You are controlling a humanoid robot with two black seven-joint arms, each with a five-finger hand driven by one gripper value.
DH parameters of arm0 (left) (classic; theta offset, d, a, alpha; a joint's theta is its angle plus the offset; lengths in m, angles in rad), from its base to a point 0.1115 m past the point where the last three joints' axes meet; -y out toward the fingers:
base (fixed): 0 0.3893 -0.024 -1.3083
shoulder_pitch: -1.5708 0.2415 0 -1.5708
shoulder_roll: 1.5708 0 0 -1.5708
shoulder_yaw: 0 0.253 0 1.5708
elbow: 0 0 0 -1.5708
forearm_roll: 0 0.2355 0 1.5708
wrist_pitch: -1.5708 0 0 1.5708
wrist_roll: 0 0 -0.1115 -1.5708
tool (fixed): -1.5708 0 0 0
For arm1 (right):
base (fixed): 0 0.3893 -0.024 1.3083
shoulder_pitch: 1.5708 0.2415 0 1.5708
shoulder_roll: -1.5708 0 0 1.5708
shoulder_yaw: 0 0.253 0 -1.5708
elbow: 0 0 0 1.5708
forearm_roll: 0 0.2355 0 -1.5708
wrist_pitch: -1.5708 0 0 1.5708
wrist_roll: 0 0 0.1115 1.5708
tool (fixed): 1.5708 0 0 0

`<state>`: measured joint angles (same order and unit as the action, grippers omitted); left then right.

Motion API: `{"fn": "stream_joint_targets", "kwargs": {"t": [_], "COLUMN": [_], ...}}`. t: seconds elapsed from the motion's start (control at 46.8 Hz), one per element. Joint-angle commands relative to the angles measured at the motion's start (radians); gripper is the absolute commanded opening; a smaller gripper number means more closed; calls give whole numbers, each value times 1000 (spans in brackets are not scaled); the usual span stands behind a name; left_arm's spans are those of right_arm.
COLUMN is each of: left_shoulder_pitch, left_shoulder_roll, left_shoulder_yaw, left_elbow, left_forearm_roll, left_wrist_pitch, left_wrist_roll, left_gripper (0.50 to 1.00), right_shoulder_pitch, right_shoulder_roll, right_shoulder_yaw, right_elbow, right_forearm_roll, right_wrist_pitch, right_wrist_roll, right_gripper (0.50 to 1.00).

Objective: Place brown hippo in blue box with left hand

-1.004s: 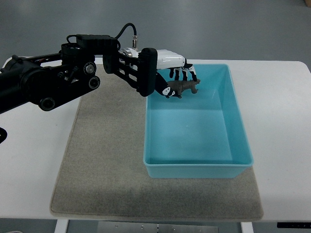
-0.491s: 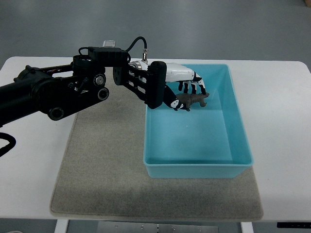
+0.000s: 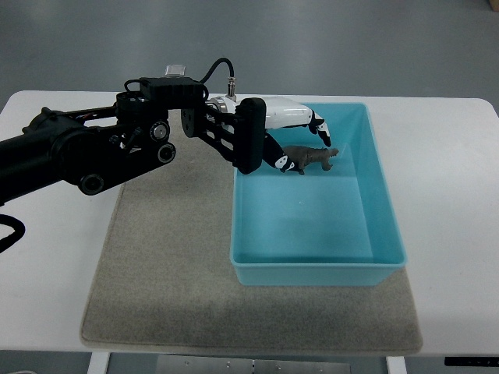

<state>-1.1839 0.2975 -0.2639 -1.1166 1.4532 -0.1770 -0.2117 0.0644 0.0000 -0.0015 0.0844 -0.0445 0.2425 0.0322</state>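
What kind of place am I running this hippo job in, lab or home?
Most likely a lab or test bench: a plain white table on a bare grey floor, with a beige felt mat and a light blue plastic box laid out for the left robot hand.

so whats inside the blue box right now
Only the brown hippo, over the far end of the blue box, at the left hand. The rest of the floor is bare. The hand covers the far-left corner behind it.

Brown hippo (image 3: pixel 312 158), blue box (image 3: pixel 382 210)
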Motion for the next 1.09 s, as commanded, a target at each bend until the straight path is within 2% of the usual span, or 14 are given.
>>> {"fn": "stream_joint_targets", "kwargs": {"t": [0.0, 0.128, 0.192, 0.47, 0.662, 0.769, 0.962, 1.068], "left_shoulder_pitch": [9, 12, 12, 9, -6, -11, -11, -11], "left_shoulder_roll": [0, 0, 0, 8, 12, 14, 18, 17], "left_shoulder_yaw": [0, 0, 0, -11, -14, -14, -14, -14], "left_elbow": [1, 3, 3, 29, 106, 155, 198, 218], "left_forearm_roll": [-2, -7, -7, -31, -183, -278, -381, -435], "left_wrist_pitch": [10, 14, 14, 19, 22, 45, 134, 148], "left_wrist_roll": [0, 0, 0, 0, 0, 0, 0, 0], "left_gripper": [962, 966, 994, 994, 994, 994, 996, 996], "right_shoulder_pitch": [0, 0, 0, 0, 0, 0, 0, 0], "right_shoulder_roll": [0, 0, 0, 0, 0, 0, 0, 0], "right_shoulder_yaw": [0, 0, 0, 0, 0, 0, 0, 0], "right_elbow": [0, 0, 0, 0, 0, 0, 0, 0], "right_forearm_roll": [0, 0, 0, 0, 0, 0, 0, 0], "right_wrist_pitch": [0, 0, 0, 0, 0, 0, 0, 0], "right_wrist_roll": [0, 0, 0, 0, 0, 0, 0, 0], "right_gripper": [936, 936, 936, 936, 936, 936, 936, 936]}}
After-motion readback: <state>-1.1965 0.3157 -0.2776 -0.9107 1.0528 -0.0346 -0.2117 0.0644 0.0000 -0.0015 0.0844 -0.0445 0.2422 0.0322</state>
